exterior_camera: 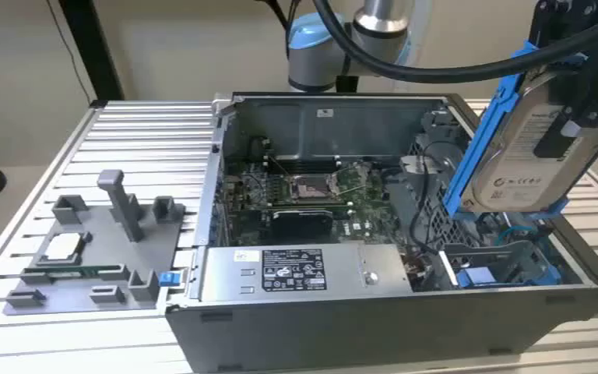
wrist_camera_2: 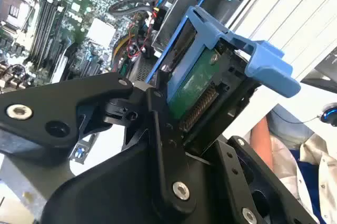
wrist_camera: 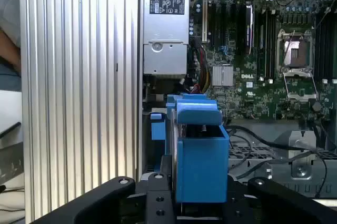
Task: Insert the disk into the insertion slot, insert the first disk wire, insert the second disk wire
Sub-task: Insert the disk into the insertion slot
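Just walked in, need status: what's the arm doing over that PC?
The claw holds the disk by its blue frame, tilted near upright above the open case. The slot sits below it, at the exterior view's right end of the case. The disk is not in it yet.

Ribbed aluminium table (exterior_camera: 143, 144), bearing open computer case (exterior_camera: 382, 327), grey fixture plate (exterior_camera: 102, 251)

disk (exterior_camera: 512, 156) end behind claw (wrist_camera_2: 197, 103), person's arm (wrist_camera_2: 261, 138) partly hidden
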You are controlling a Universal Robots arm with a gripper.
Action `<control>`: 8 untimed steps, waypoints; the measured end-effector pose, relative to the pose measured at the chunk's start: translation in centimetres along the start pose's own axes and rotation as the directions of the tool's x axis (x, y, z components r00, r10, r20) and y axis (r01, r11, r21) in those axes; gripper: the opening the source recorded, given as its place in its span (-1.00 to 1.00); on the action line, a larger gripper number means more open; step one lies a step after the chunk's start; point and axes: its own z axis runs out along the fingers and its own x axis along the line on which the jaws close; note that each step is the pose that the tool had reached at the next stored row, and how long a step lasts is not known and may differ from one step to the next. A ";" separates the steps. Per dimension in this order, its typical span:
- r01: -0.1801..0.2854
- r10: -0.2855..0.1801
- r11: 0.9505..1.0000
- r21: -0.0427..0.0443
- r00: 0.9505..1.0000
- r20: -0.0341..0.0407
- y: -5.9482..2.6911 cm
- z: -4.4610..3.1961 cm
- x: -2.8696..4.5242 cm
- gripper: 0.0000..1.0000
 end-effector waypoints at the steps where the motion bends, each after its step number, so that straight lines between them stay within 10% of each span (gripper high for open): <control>1: 0.000 0.000 1.000 0.000 1.000 0.000 0.00 0.00 0.00 -1.00; 8: 0.000 0.000 1.000 0.000 1.000 0.000 0.00 0.00 -0.06 -1.00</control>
